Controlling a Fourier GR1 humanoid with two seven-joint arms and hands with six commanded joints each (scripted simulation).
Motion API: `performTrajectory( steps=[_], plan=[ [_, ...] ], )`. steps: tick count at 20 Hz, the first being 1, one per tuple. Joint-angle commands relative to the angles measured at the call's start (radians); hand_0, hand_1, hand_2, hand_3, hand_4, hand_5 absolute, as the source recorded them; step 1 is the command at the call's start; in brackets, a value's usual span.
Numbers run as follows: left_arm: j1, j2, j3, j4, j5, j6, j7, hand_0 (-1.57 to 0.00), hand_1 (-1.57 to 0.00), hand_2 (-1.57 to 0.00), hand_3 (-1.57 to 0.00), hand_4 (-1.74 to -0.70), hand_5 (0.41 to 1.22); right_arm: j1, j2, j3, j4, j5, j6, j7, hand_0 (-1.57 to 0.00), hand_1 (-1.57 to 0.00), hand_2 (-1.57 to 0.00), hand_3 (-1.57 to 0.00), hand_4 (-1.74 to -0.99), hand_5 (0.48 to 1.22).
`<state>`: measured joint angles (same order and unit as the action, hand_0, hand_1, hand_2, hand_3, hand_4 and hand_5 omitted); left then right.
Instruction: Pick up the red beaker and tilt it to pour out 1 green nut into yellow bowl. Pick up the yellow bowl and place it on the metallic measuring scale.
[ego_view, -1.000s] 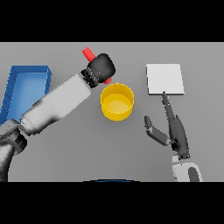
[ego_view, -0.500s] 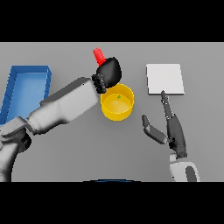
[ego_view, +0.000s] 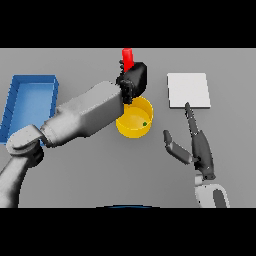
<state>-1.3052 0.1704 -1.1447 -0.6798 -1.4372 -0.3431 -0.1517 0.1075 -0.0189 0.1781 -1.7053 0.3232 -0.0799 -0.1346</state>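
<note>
Just left of the spread, empty right hand (ego_view: 196, 146), the yellow bowl (ego_view: 134, 118) holds a green nut (ego_view: 144, 123), while the left hand (ego_view: 132, 80) grips the red beaker (ego_view: 128, 58).

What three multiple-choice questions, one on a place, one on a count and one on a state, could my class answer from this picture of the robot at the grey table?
1. Where is the flat pale square scale?
A. On the robot's right of the round yellow bowl
B. Inside the blue rectangular tray
C. Under the bowl

2. How many small green nuts lie in the bowl?
A. None
B. One
C. Three

3. What is the left hand doing?
A. Lying flat on the table
B. Resting in the tray
C. Gripping the red beaker above the bowl's far rim

Answers: 1 A, the scale lies apart from the bowl, towards the right hand. 2 B, a single green speck shows on the bowl's floor. 3 C, the fingers are curled round the beaker.
</note>
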Motion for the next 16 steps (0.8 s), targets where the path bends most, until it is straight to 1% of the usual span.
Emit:
performTrajectory(
  steps=[1, 2, 3, 4, 6, 7, 8, 9, 10, 11, 13, 14, 16],
  plan=[
    [-0.026, 0.008, 0.018, 0.011, 0.005, 0.042, -0.012, -1.57, -1.57, -1.57, -1.57, -1.73, 1.221, -0.001, -0.003, -0.004, 0.005, -0.001, -0.001, -0.006, 0.0, 0.0, 0.0, 0.0, -1.027, 0.686],
    [-0.042, 0.002, 0.041, 0.028, 0.018, 0.061, -0.009, -1.57, -1.57, -1.57, -1.57, -1.73, 1.221, -0.01, -0.004, -0.013, 0.013, -0.007, -0.005, 0.005, 0.0, 0.0, 0.0, 0.0, -1.035, 0.684],
    [-0.069, 0.011, 0.063, 0.048, 0.028, 0.066, -0.015, -1.57, -1.57, -1.57, -1.57, -1.73, 1.221, -0.007, 0.004, -0.005, 0.019, -0.005, -0.005, -0.016, 0.0, 0.0, 0.0, 0.0, -1.035, 0.685],
    [-0.102, 0.025, 0.075, 0.06, 0.029, 0.056, -0.022, -1.57, -1.57, -1.57, -1.57, -1.73, 1.221, -0.013, 0.004, -0.001, 0.025, 0.01, -0.012, -0.012, 0.0, 0.0, 0.0, 0.0, -1.03, 0.683],
    [-0.148, 0.04, 0.137, 0.104, 0.066, 0.074, -0.03, -1.57, -1.57, -1.57, -1.57, -1.73, 1.221, 0.004, -0.001, 0.003, 0.005, 0.023, -0.019, -0.028, 0.0, 0.0, 0.0, 0.0, -1.023, 0.682],
    [-0.172, 0.045, 0.179, 0.133, 0.091, 0.071, -0.011, -1.57, -1.57, -1.57, -1.26, -1.73, 1.221, -0.001, -0.003, 0.001, 0.006, 0.026, -0.022, -0.016, 0.0, 0.0, 0.0, 0.0, -1.024, 0.681],
    [-0.192, 0.057, 0.205, 0.153, 0.107, 0.074, -0.009, -1.57, -1.57, -1.57, -1.02, -1.73, 1.221, -0.009, -0.001, 0.0, 0.01, 0.023, -0.021, -0.001, 0.0, 0.0, 0.0, 0.0, -1.028, 0.68],
    [-0.208, 0.081, 0.25, 0.177, 0.139, 0.105, -0.021, -1.57, -1.57, -1.57, -1.13, -1.73, 1.221, -0.019, 0.001, 0.001, 0.012, 0.03, -0.024, 0.013, 0.0, 0.0, 0.0, 0.0, -1.018, 0.68],
    [-0.222, 0.1, 0.291, 0.202, 0.171, 0.101, -0.028, -1.57, -1.57, -1.57, -1.22, -1.73, 1.221, -0.019, 0.008, -0.002, 0.011, 0.009, -0.016, 0.013, 0.0, 0.0, 0.0, 0.0, -1.009, 0.676],
    [-0.236, 0.113, 0.346, 0.232, 0.214, 0.089, -0.018, -1.57, -1.57, -1.57, -1.29, -1.73, 1.221, -0.008, 0.003, 0.003, 0.01, 0.009, -0.011, -0.021, 0.0, 0.0, 0.0, 0.0, -1.001, 0.683],
    [-0.257, 0.144, 0.461, 0.283, 0.298, 0.079, 0.047, -1.57, -1.57, -1.57, -1.39, -1.73, 1.221, -0.008, 0.014, 0.009, 0.02, 0.023, -0.025, -0.015, 0.0, 0.0, 0.0, 0.0, -0.996, 0.675],
    [-0.259, 0.166, 0.512, 0.303, 0.339, 0.079, 0.068, -1.57, -1.57, -1.57, -1.43, -1.73, 1.221, -0.026, 0.009, 0.003, 0.021, 0.022, -0.025, -0.007, 0.0, 0.0, 0.0, 0.0, -0.99, 0.672],
    [-0.254, 0.206, 0.615, 0.337, 0.422, 0.106, 0.129, -1.57, -1.57, -1.57, -1.44, -1.74, 1.221, -0.026, 0.01, -0.001, 0.03, 0.003, -0.015, -0.016, 0.0, 0.0, 0.0, 0.0, -1.004, 0.668]
  ],
)
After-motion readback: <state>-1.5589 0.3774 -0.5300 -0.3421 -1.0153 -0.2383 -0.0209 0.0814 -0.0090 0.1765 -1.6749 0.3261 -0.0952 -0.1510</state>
